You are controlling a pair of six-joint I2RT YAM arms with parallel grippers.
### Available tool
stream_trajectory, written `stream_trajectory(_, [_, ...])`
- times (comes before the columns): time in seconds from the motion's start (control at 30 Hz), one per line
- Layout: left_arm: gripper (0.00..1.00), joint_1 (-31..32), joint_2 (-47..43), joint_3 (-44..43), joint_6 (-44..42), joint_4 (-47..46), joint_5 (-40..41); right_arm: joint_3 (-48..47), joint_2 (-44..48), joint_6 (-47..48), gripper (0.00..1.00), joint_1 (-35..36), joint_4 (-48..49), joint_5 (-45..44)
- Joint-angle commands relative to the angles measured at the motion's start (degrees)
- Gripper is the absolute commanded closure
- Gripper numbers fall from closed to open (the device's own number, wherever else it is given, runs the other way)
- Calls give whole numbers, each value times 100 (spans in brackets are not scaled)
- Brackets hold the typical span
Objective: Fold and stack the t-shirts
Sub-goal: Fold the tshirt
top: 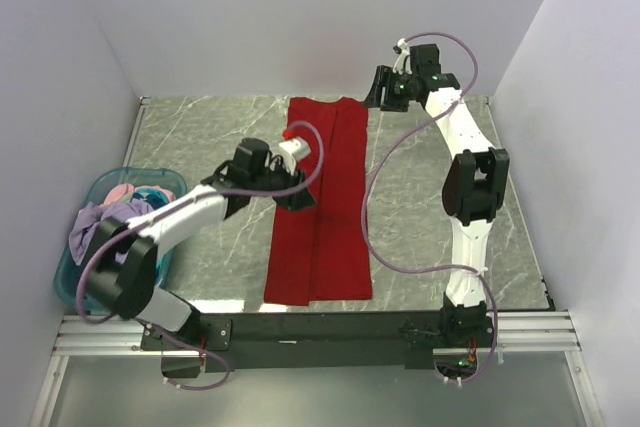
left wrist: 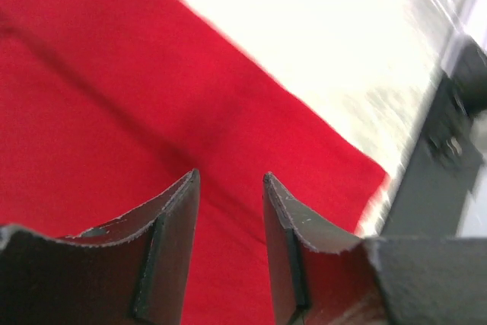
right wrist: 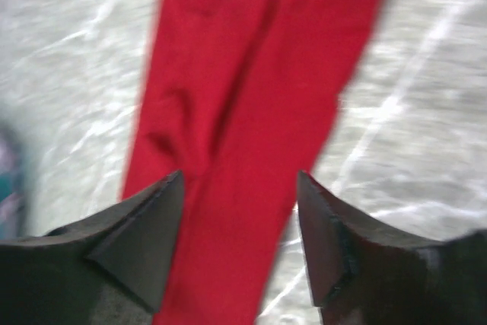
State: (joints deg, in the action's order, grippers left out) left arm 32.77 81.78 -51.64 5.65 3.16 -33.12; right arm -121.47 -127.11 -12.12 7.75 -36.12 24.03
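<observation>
A red t-shirt lies on the marble table, folded lengthwise into a long narrow strip running from the far side to the near edge. My left gripper hovers over the strip's left edge near its middle, jaws open and empty; in the left wrist view the red cloth fills the space below the open fingers. My right gripper is raised beside the strip's far right corner, open and empty; in the right wrist view the red shirt lies below it.
A teal basket with several more shirts, purple and pink, stands at the table's left edge. White walls enclose the table on three sides. A black rail runs along the near edge.
</observation>
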Motion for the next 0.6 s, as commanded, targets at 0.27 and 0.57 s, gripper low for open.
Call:
stream_trajectory(0.27, [63,-860,2983,-2667,1631,-693,-467,326,-578,-388,54,86,-53,1622])
stream_trajectory(0.57, [64,-1036,4539,-3660,2809,-1344,-335,-280,-1404,-660,54,95,105,1499])
